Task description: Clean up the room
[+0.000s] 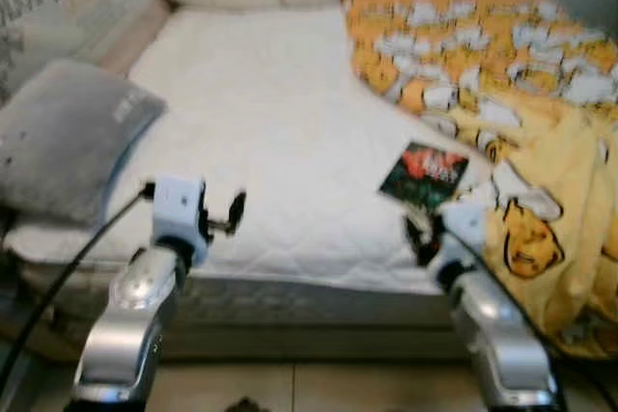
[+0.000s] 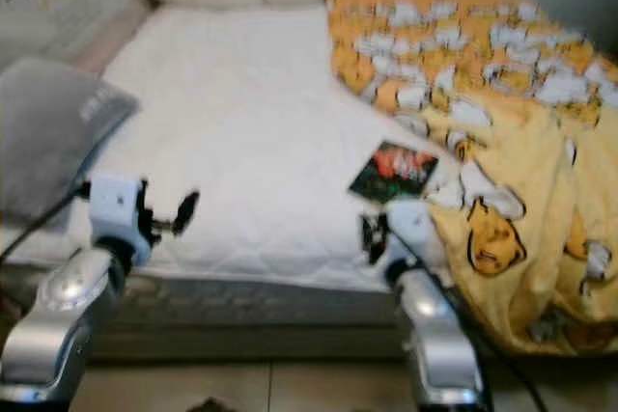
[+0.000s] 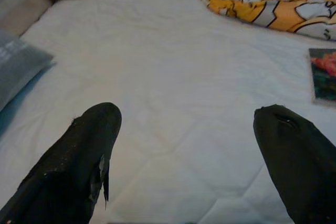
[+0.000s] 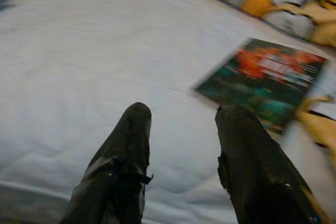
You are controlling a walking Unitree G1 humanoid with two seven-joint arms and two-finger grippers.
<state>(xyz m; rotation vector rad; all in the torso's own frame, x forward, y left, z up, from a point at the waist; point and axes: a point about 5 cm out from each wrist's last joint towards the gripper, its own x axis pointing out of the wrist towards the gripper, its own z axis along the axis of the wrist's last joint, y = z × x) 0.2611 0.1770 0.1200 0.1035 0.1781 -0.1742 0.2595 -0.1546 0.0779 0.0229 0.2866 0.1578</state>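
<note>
My right hand (image 4: 181, 129), fingers apart, hovers just short of the book (image 4: 262, 80) on the bed (image 1: 261, 113); my left hand (image 3: 189, 129) gapes wide.

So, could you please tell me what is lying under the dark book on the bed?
The book lies flat on the white mattress, its right edge beside the yellow blanket. Whatever sits directly beneath it is covered. The right claw is close to it, open.

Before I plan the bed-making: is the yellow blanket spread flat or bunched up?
Bunched up. The yellow blanket lies crumpled along the bed's right side, draping over the edge, leaving the white mattress bare. A book lies beside it.
</note>
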